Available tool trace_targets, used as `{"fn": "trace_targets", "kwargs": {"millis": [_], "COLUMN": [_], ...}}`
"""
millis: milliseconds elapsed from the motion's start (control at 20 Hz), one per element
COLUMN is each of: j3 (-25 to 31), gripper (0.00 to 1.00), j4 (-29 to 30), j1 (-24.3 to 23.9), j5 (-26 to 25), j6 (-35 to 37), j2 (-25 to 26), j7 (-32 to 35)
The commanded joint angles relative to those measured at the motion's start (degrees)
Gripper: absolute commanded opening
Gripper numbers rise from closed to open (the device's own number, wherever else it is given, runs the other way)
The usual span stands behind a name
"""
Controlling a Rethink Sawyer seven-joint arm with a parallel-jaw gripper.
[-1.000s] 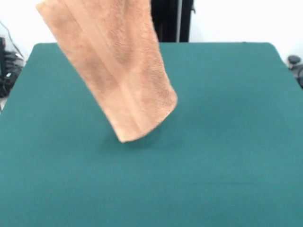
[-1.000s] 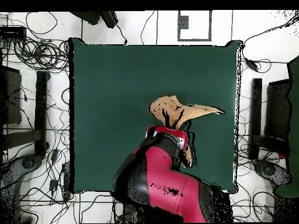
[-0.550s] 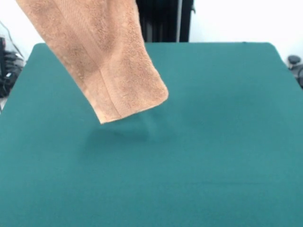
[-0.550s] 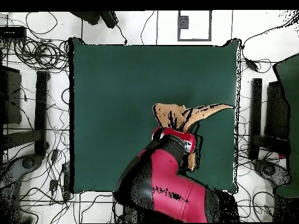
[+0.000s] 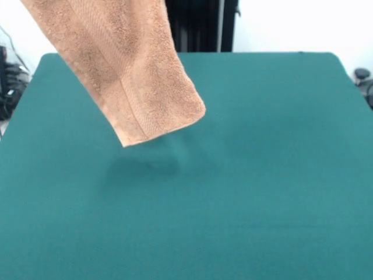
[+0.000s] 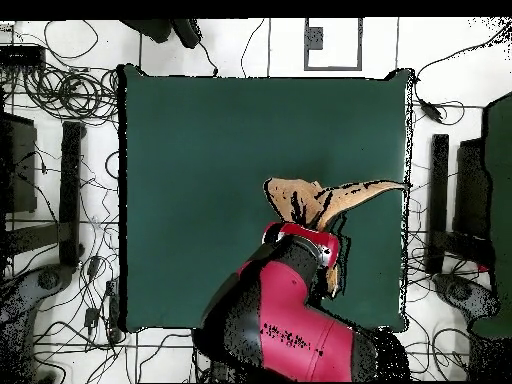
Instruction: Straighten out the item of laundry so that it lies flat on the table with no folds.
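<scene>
Fuzzy terry-cloth towel [image 5: 131, 70] with smoother woven bands, matt felt-like green table [image 5: 262, 175]

towel [image 5: 125, 70]: upper part cut off by the front view's top edge, care tag not discernible | hand: out of frame in front view, under the red arm [image 6: 290, 320] in overhead view, gripper closed on the towel | counter [image 5: 262, 175]: near edge cropped in front view

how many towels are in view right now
1. A single tan-orange terry-cloth towel hangs in the air above the dark green felt-covered table, toward the left in the front view, its lower end off the surface.
</scene>
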Motion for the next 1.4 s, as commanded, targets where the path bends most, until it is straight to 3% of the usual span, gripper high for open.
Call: {"fn": "trace_targets", "kwargs": {"millis": [50, 250, 550, 1000, 1400], "j3": [2.95, 1.88, 3.12, 0.24, 0.55], "gripper": [0.00, 0.00, 0.00, 0.00, 0.00], "j4": [-0.21, -2.20, -4.65, -6.70, -4.95], "j1": [0.74, 2.12, 2.72, 5.45, 5.47], "j5": [3.61, 3.34, 7.23, 14.53, 17.83], "j6": [4.28, 9.72, 12.68, 7.86, 4.50], "j2": [4.51, 5.47, 7.96, 16.21, 17.18], "j7": [12.01, 10.75, 14.67, 19.53, 17.66]}}
